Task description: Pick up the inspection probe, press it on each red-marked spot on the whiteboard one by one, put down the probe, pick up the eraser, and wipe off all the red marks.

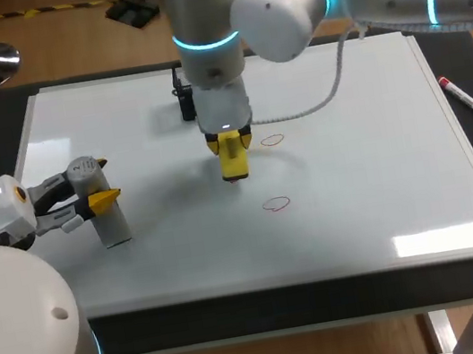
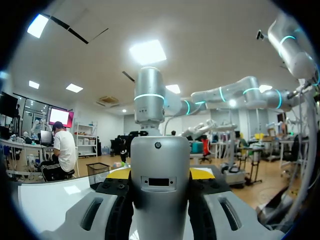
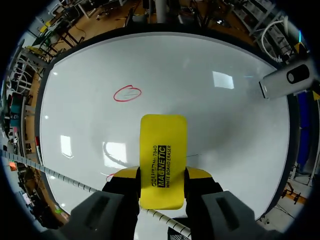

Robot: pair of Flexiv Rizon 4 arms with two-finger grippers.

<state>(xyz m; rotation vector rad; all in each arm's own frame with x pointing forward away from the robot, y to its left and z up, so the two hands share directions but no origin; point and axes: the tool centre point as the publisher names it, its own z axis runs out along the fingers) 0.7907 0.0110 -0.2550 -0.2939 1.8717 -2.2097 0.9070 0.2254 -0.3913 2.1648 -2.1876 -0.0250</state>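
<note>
My left gripper (image 1: 101, 201) is shut on the grey cylindrical probe (image 1: 113, 223), which is held upright above the left part of the whiteboard (image 1: 371, 164). In the left wrist view the probe (image 2: 159, 175) fills the gap between the yellow tips of the left gripper (image 2: 160, 174). My right gripper (image 1: 230, 146) points down over the board's middle, shut on the yellow eraser (image 1: 234, 166). One red circle (image 1: 272, 140) lies just right of the eraser, another red circle (image 1: 276, 204) nearer the front. In the right wrist view the eraser (image 3: 162, 155) sits in the right gripper (image 3: 162, 174), with a red circle (image 3: 127, 93) ahead.
A red marker pen (image 1: 466, 98) lies on the dark table right of the board. A small black object (image 1: 184, 99) stands on the board behind my right gripper. The right arm's white cable (image 1: 323, 99) hangs over the board's back half.
</note>
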